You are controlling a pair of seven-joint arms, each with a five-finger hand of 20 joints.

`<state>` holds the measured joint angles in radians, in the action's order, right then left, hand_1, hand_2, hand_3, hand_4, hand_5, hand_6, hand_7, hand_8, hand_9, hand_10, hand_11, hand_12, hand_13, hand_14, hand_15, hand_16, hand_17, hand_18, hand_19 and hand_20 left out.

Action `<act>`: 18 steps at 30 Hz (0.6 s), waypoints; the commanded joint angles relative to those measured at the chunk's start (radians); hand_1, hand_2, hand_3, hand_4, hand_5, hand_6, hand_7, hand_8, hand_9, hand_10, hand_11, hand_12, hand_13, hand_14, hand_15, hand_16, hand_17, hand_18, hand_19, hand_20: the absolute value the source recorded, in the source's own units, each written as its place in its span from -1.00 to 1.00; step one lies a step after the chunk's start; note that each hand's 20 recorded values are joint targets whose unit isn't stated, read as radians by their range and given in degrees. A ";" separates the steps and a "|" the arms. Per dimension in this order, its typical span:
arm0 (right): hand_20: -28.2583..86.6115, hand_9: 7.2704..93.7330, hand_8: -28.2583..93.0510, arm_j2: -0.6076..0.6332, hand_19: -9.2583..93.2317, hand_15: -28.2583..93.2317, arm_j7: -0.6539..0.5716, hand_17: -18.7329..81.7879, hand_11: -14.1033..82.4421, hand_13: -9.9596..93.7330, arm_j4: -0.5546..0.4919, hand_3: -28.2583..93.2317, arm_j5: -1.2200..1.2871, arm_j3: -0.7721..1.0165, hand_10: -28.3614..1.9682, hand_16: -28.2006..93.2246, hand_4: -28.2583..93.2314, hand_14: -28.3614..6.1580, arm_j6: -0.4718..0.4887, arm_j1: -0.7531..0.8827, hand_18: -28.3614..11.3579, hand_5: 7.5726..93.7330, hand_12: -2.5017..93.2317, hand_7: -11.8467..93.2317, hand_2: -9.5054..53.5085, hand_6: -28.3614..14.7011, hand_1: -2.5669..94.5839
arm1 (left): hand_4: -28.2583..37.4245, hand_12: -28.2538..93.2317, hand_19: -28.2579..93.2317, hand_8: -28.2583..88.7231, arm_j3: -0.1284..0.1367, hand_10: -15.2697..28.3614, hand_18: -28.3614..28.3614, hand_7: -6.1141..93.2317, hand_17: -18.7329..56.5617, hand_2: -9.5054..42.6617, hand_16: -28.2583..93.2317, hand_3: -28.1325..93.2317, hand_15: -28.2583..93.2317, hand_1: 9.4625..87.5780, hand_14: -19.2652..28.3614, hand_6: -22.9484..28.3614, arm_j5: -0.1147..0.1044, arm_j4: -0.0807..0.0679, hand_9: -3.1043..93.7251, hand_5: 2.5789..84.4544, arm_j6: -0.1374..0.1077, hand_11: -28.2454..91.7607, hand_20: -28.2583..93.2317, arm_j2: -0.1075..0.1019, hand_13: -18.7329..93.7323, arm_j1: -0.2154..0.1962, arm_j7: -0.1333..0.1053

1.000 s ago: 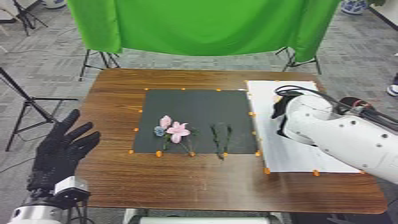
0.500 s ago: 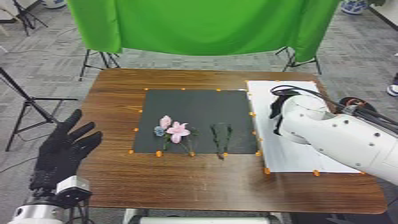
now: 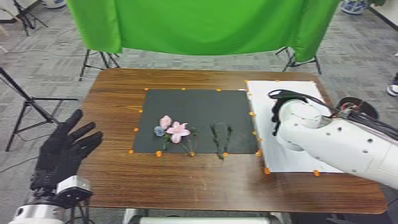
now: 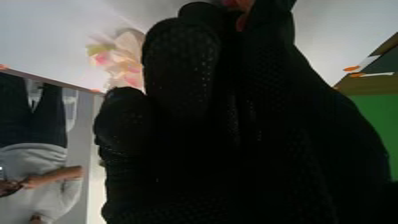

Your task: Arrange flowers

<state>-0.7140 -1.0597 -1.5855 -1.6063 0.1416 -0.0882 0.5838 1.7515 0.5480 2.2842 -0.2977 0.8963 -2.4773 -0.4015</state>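
Dark rectangular mat (image 3: 191,104) under splayed pink flower (image 3: 179,132)

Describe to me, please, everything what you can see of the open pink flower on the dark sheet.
The open pink flower has pale, pointed petals, spread like a star. It lies on the left part of the dark sheet, close beside a small blue bloom and a pink bud. No hand holds it. Whether it is real or artificial, I cannot tell.
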 commanded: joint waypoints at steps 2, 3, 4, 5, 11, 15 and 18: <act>-0.18 0.94 -0.47 0.028 1.00 0.37 0.010 0.49 -0.59 0.83 -0.037 0.63 -0.041 -0.017 0.44 -0.26 -1.00 0.45 -0.056 -0.062 -0.15 0.66 -0.32 -0.33 -1.00 0.43 0.26 | -0.83 -0.33 0.37 -0.63 0.006 0.55 1.00 -0.74 -0.67 -0.39 -0.72 0.47 0.40 -0.55 0.97 0.16 -0.011 0.008 -0.37 -0.30 -0.006 -0.14 -0.53 -0.010 -0.30 -0.026 -0.017; -0.17 0.94 -0.47 0.035 1.00 0.37 0.007 0.49 -0.59 0.83 -0.049 0.63 -0.046 -0.009 0.45 -0.26 -1.00 0.45 -0.061 -0.062 -0.15 0.66 -0.32 -0.33 -1.00 0.43 0.26 | -0.83 -0.33 0.37 -0.63 0.008 0.56 1.00 -0.74 -0.67 -0.39 -0.72 0.46 0.39 -0.55 0.98 0.16 -0.005 0.007 -0.37 -0.30 -0.002 -0.14 -0.53 -0.003 -0.30 -0.021 -0.004; -0.16 0.94 -0.47 0.036 1.00 0.37 0.014 0.49 -0.59 0.83 -0.054 0.64 -0.046 -0.015 0.44 -0.25 -1.00 0.45 -0.072 -0.078 -0.15 0.67 -0.32 -0.34 -1.00 0.42 0.26 | -0.83 -0.33 0.37 -0.63 0.008 0.56 1.00 -0.74 -0.67 -0.39 -0.72 0.46 0.39 -0.55 0.98 0.16 -0.010 0.009 -0.37 -0.30 -0.007 -0.14 -0.53 -0.008 -0.30 -0.026 -0.014; -0.16 0.94 -0.47 0.037 1.00 0.38 0.017 0.49 -0.59 0.84 -0.064 0.64 -0.049 -0.012 0.44 -0.25 -1.00 0.46 -0.080 -0.085 -0.15 0.67 -0.32 -0.34 -1.00 0.42 0.26 | -0.83 -0.33 0.37 -0.63 0.007 0.56 1.00 -0.74 -0.67 -0.39 -0.72 0.46 0.40 -0.55 0.98 0.16 -0.022 0.009 -0.37 -0.30 -0.013 -0.14 -0.53 -0.024 -0.30 -0.034 -0.030; -0.13 0.97 -0.46 0.029 1.00 0.38 0.067 0.50 -0.55 0.84 -0.146 0.65 -0.080 0.016 0.38 -0.25 -1.00 0.45 -0.080 -0.108 -0.16 0.68 -0.33 -0.34 -1.00 0.40 0.26 | -0.82 -0.33 0.37 -0.63 0.011 0.56 1.00 -0.74 -0.67 -0.39 -0.72 0.47 0.40 -0.55 0.97 0.16 -0.074 0.016 -0.37 -0.30 -0.050 -0.14 -0.53 -0.085 -0.30 -0.069 -0.095; -0.12 0.97 -0.46 -0.015 1.00 0.38 0.129 0.50 -0.54 0.84 -0.207 0.65 -0.091 0.035 0.37 -0.25 -1.00 0.45 -0.054 -0.110 -0.17 0.69 -0.32 -0.35 -1.00 0.39 0.26 | -0.83 -0.33 0.37 -0.63 0.019 0.56 1.00 -0.74 -0.67 -0.39 -0.72 0.47 0.40 -0.54 0.98 0.16 -0.095 0.020 -0.37 -0.30 -0.064 -0.14 -0.53 -0.108 -0.30 -0.090 -0.124; -0.11 0.98 -0.45 -0.066 1.00 0.38 0.169 0.50 -0.54 0.84 -0.240 0.66 -0.095 0.051 0.36 -0.25 -1.00 0.45 -0.019 -0.097 -0.17 0.69 -0.32 -0.35 -1.00 0.39 0.26 | -0.82 -0.33 0.37 -0.63 0.018 0.56 1.00 -0.74 -0.67 -0.39 -0.72 0.47 0.40 -0.54 0.98 0.16 -0.111 0.021 -0.37 -0.30 -0.073 -0.14 -0.53 -0.129 -0.30 -0.097 -0.143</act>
<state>-0.6743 -0.9774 -1.7380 -1.6710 0.1610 -0.1504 0.5050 1.7553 0.4616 2.2945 -0.3421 0.7993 -2.5452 -0.5216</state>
